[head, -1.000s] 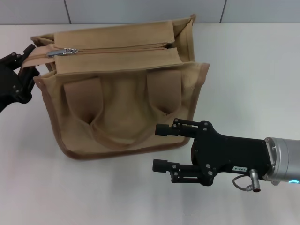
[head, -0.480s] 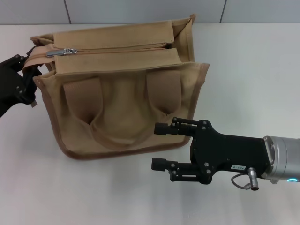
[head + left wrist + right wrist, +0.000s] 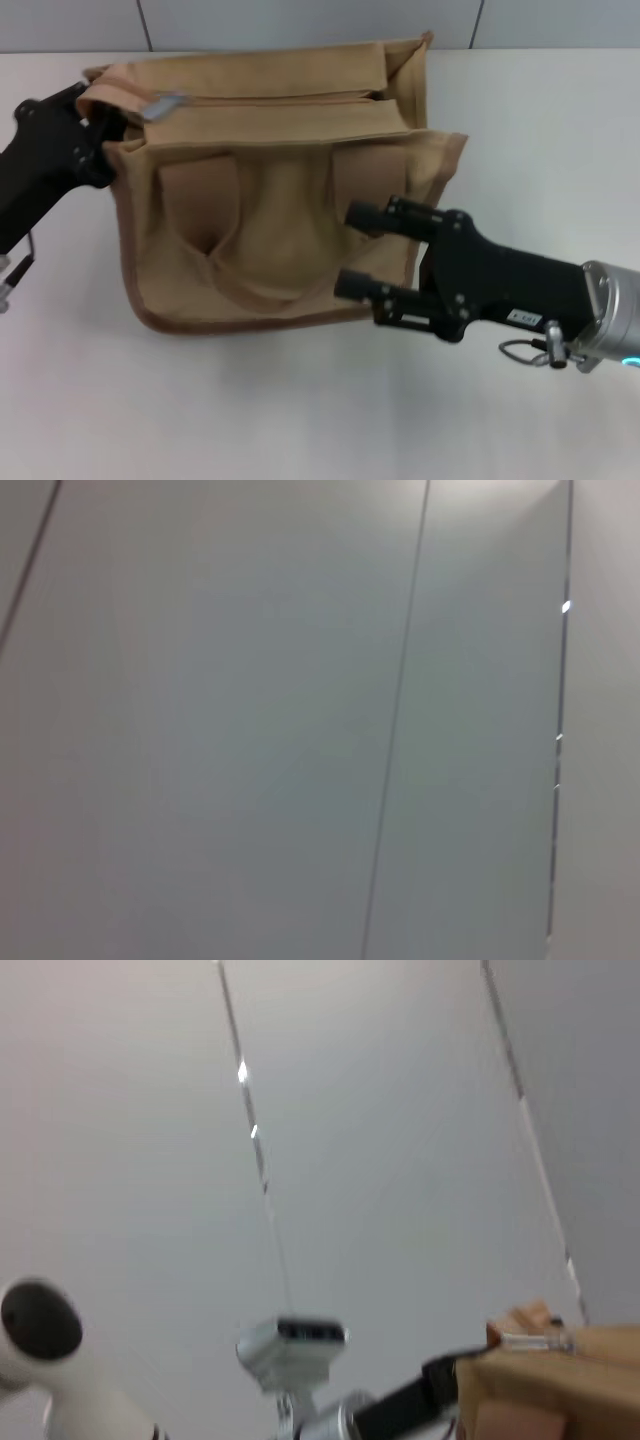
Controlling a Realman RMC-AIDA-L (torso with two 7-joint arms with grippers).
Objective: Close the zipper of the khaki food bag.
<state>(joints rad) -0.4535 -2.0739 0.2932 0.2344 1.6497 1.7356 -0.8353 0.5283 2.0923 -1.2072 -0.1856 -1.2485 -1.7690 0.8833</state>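
Khaki food bag (image 3: 285, 215) on the white table (image 3: 540, 130), left of centre. Zipper (image 3: 270, 100) runs along the top panel, silver pull tab (image 3: 163, 104) at the left end; far right end gapes, interior dark, contents not visible. Left gripper (image 3: 95, 135) at the bag's left end, grip unclear. Right gripper (image 3: 365, 250), fingers spread, against the bag's near right side.

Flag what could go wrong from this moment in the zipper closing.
1. The left gripper grips the bag at its end corner only; the soft fabric could slip or bunch.
2. The open right gripper is against the bag's front, far from the pull tab, and may snag the handle.
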